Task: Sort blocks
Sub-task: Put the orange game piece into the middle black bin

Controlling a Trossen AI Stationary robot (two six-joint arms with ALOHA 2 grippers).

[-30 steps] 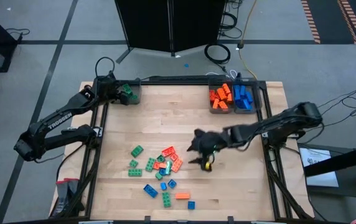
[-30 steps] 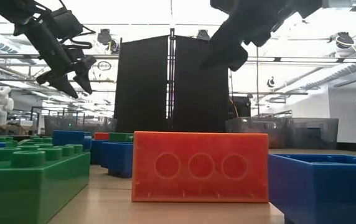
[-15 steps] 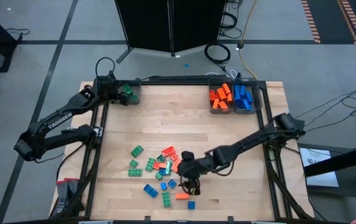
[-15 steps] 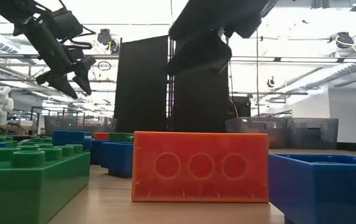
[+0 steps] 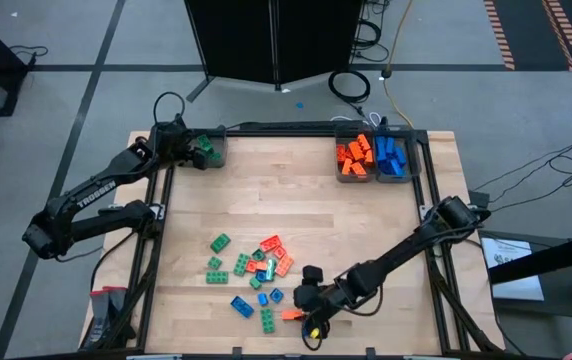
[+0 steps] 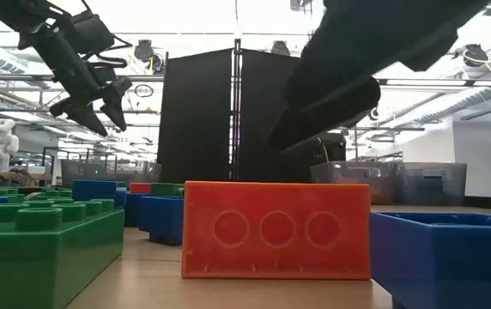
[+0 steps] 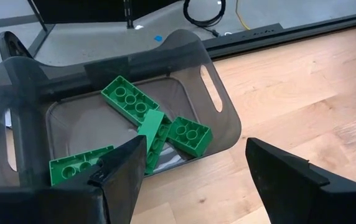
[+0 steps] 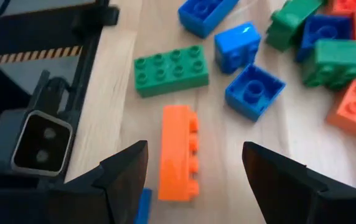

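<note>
Loose green, orange and blue blocks (image 5: 256, 270) lie scattered on the wooden table near its near edge. My right gripper (image 5: 311, 312) is open and hovers low over the near end of that pile. In the right wrist view its fingers (image 8: 128, 171) stand on either side of a long orange block (image 8: 177, 152), which lies on its side on the table, untouched. My left gripper (image 7: 196, 180) is open and empty above the grey bin (image 7: 221, 118) at the far left corner, which holds green blocks (image 7: 156, 124).
Two grey bins at the far right hold orange blocks (image 5: 354, 155) and blue blocks (image 5: 391, 155). A green block (image 8: 170, 74) and blue blocks (image 8: 254, 90) lie just beyond the orange one. The table's black frame and the low camera (image 8: 38, 140) are close by at the near edge.
My right gripper has swept from the table's middle right toward the near edge and leftward, coming down over the long orange block at the pile's near end. No block has moved.
</note>
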